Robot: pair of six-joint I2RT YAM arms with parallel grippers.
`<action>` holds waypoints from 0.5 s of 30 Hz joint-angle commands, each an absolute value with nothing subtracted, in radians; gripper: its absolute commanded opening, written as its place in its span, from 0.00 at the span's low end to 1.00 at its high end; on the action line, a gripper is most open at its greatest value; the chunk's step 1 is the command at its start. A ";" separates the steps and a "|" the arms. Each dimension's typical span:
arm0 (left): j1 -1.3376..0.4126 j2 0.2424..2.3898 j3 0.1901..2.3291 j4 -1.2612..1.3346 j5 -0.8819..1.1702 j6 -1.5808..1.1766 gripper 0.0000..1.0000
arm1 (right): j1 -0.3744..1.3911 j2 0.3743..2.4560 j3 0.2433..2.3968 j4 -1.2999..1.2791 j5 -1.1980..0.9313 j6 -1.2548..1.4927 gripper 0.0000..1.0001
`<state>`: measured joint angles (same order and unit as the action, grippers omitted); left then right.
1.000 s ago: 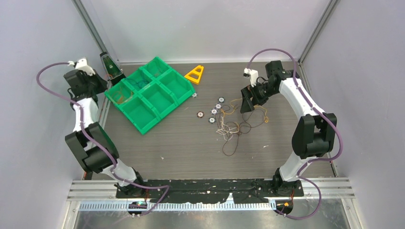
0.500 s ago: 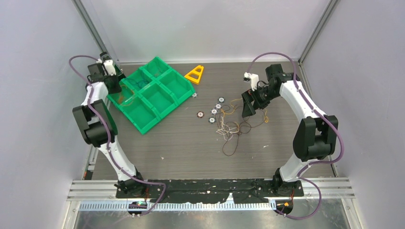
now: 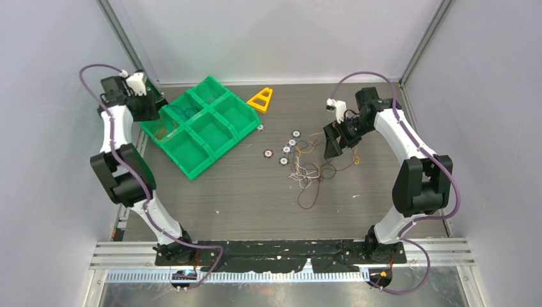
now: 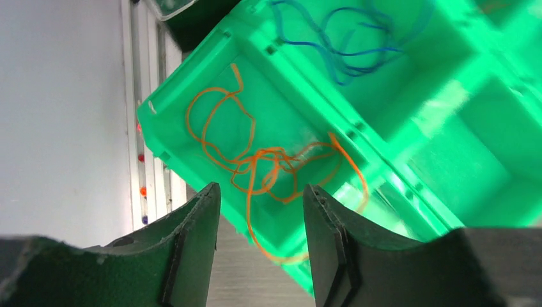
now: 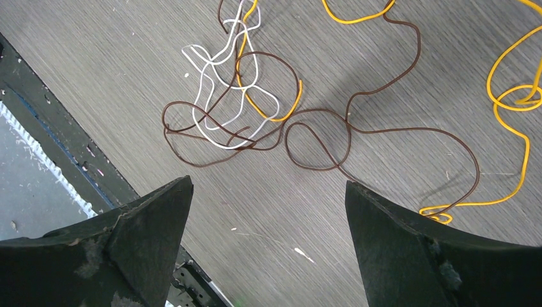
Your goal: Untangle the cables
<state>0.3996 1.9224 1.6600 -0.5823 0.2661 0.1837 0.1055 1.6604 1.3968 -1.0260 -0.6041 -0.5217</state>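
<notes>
**Two robot arms sorting thin wires: one over a tray, one over the tangle**

The left gripper point(image 4: 260, 192) hangs over the green tray point(image 3: 192, 170) in the tabletop's point(image 3: 243, 198) far-left corner. Its jaws are apart and grip nothing. Below them an orange wire point(image 4: 268, 152) lies looped in one compartment, with one strand draped over the wall.

The remaining cables point(image 3: 312, 169) lie right of centre. The bunch lies in a loose clump, and a brown wire point(image 5: 348, 128) trails nearest. The right gripper point(image 5: 268, 185) hovers just above, jaws wide and empty.

Best to pinch one strand near a free end, perhaps the white wire point(image 5: 203, 96), and lift it slowly so the brown loops slip off.
</notes>
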 commanded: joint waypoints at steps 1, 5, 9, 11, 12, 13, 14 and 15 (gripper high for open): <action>0.432 1.703 1.648 -0.720 0.560 0.402 0.51 | 0.111 1.613 1.401 -1.028 -0.623 -0.535 0.95; 0.411 1.701 1.666 -0.951 0.615 0.530 0.50 | 0.110 1.613 1.393 -1.022 -0.637 -0.535 0.95; 0.391 1.706 1.609 -0.904 0.580 0.440 0.50 | 0.110 1.621 1.391 -1.016 -0.646 -0.533 0.95; 0.366 1.716 1.584 -0.869 0.549 0.402 0.50 | 0.110 1.623 1.392 -1.016 -0.650 -0.532 0.96; 0.352 1.725 1.577 -0.860 0.531 0.391 0.50 | 0.110 1.624 1.394 -1.016 -0.649 -0.532 0.96; 0.339 1.735 1.572 -0.847 0.508 0.379 0.50 | 0.110 1.624 1.395 -1.016 -0.649 -0.532 0.96; 0.329 1.745 1.565 -0.829 0.487 0.362 0.50 | 0.110 1.623 1.396 -1.017 -0.649 -0.533 0.96; 0.324 1.759 1.565 -0.813 0.467 0.348 0.49 | 0.110 1.623 1.398 -1.016 -0.648 -0.532 0.96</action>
